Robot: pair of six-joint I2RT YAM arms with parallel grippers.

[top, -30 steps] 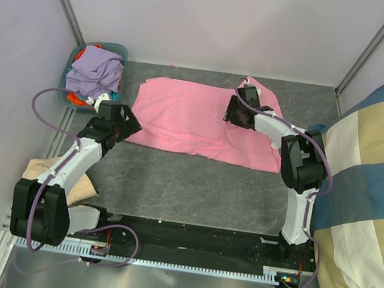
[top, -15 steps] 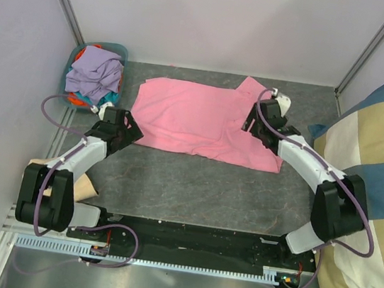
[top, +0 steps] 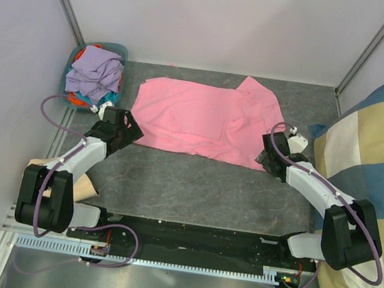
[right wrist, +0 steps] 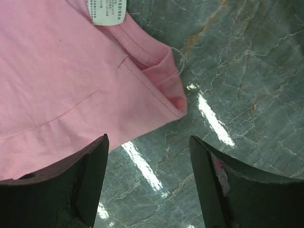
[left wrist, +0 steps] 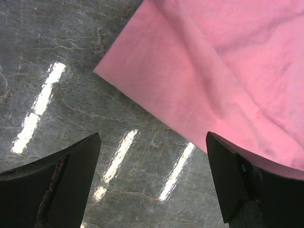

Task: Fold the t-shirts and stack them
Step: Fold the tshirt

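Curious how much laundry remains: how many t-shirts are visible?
4: pink t-shirt spread flat on the table; lavender, orange and teal t-shirts heaped in the basket, far left. More may be buried.

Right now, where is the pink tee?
Top view: the pink tee lies spread at the table's far middle, between the basket at left and the cushion at right.

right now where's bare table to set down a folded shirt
Free: the wide strip of table between the pink t-shirt and the arms' base rail, and the far right corner between t-shirt and cushion. Crowded: far left, by the full basket.
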